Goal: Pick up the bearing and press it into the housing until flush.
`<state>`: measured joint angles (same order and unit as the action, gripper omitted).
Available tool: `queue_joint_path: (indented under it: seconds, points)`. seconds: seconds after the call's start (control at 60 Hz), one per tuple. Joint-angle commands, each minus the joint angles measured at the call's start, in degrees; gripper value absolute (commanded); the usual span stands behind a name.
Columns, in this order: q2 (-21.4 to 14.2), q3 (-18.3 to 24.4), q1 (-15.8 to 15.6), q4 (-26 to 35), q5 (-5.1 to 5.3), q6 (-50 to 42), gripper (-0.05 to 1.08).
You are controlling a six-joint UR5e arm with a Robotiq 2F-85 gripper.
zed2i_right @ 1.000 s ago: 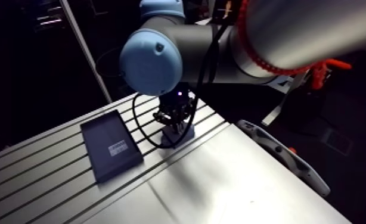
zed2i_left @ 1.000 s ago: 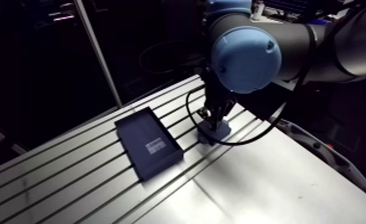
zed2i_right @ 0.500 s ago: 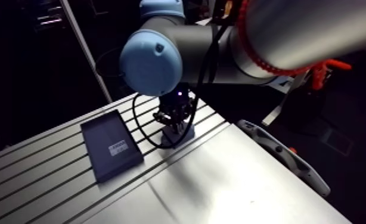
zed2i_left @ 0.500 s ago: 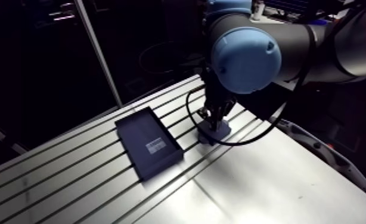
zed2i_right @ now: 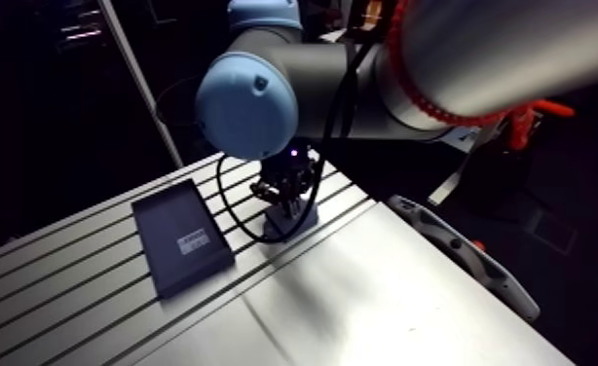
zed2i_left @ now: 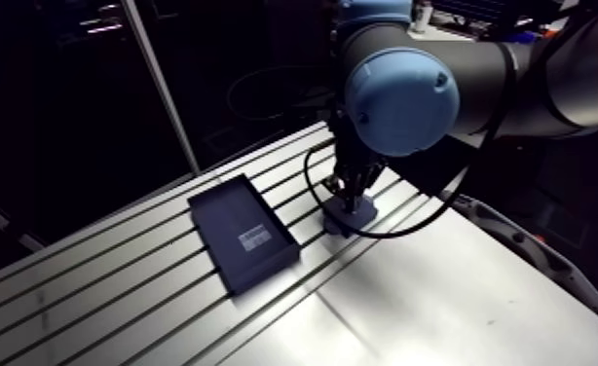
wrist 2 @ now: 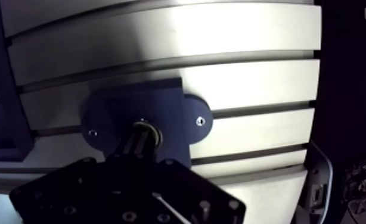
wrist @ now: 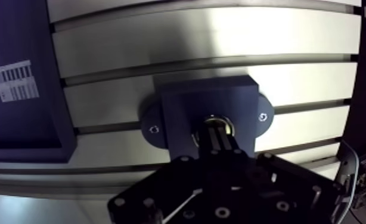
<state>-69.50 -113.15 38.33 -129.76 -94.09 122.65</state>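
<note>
Dark arm (zed2i_left: 517, 73), light-blue round cap (zed2i_left: 401, 97), black screw-studded pincer (wrist: 219, 132).

Bearing (wrist: 216, 121) — mostly under gripper (wrist: 219, 133)

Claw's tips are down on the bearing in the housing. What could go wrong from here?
1. The claw hides most of the bearing; whether it sits square or flush can't be seen, so pressing might jam it cocked.
2. The housing rests on the slotted table; whether its ear screws hold it down can't be told, so an off-centre push could shift it.
</note>
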Motion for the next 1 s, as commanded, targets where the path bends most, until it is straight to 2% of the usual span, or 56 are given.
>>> queue_joint_path:
  seconds: [0.017,1.0]
  points:
    - [0.04,-0.26,0.0,-0.01,0.0,0.08,0.89]
    - [0.03,-0.54,0.0,-0.01,0.0,0.09,0.89]
